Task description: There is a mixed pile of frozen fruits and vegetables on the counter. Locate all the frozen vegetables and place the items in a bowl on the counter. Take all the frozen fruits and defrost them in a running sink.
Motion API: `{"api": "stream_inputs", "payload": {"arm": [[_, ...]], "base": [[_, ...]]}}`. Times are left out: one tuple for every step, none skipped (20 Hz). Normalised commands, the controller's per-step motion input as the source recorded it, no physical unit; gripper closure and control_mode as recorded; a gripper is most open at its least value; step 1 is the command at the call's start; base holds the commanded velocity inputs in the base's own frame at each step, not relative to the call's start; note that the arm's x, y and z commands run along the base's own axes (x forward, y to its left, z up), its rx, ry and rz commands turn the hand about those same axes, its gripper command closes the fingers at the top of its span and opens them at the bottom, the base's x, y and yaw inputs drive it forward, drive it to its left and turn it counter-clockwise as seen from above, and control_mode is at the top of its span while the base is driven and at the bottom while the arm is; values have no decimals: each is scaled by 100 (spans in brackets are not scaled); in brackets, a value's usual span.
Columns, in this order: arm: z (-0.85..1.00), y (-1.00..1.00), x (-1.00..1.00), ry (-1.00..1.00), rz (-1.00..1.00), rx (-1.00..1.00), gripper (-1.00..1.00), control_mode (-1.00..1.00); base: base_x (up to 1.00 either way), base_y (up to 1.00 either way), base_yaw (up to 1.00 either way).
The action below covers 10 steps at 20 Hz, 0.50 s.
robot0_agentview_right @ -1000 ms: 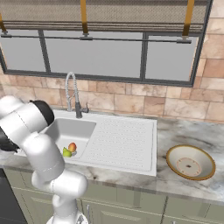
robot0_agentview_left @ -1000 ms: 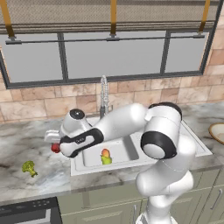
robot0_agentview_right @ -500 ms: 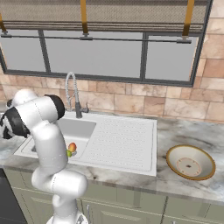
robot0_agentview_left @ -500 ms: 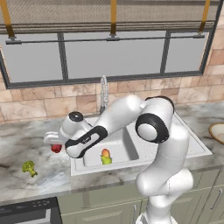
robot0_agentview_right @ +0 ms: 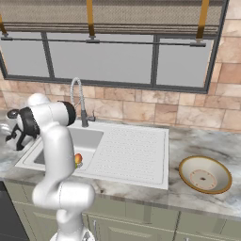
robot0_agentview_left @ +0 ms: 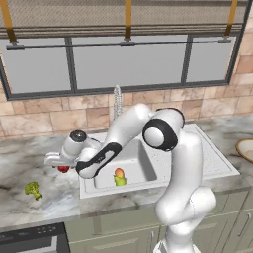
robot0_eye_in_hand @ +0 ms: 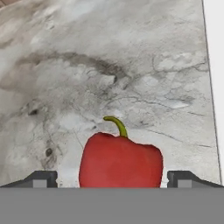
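Over the last second the arm has swung further left and down, away from the sink basin, until the gripper hangs low over the counter right above the glossy red bell pepper with its curled green stem.

In the hand view the pepper sits squarely between the two dark fingertips, which stand as wide apart as they go, one on each side and neither touching it; nothing is held. To do this pick well, I would lower straight down so the pads meet the pepper's broad body rather than its shoulders or stem, and close slowly, since the smooth rounded skin could squirt out of a high grip.

Just beyond lies the grey-and-white veined marble counter, bare around the pepper. The small green broccoli floret rests nearer the counter's front edge, apart from the gripper. In the white rectangular sink the two round fruits, orange-red and yellow-green, lie touching. Far to the right sits the wide tan bowl with a brown rim, where the pepper belongs.
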Motion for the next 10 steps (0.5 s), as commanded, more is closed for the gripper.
{"api": "stream_inputs", "payload": {"arm": [[-20,26,19,1,0,-3,-100,-100],[-19,24,19,1,0,-2,-100,-100],[-18,21,18,1,0,-2,-100,-100],[-17,17,16,0,-1,-2,100,-100],[-16,10,13,1,-2,-2,100,-100],[-13,4,13,1,-2,-2,100,-100],[-11,0,13,1,-2,-1,100,-100],[-6,0,14,1,-2,-1,100,-100],[-5,0,16,1,-2,-1,100,-100],[0,0,17,1,-2,0,100,-100]], "base": [[0,0,0],[0,0,0],[0,0,0],[0,0,0],[0,0,0],[0,0,0],[0,0,0],[0,0,0],[0,0,0],[0,0,0]]}}
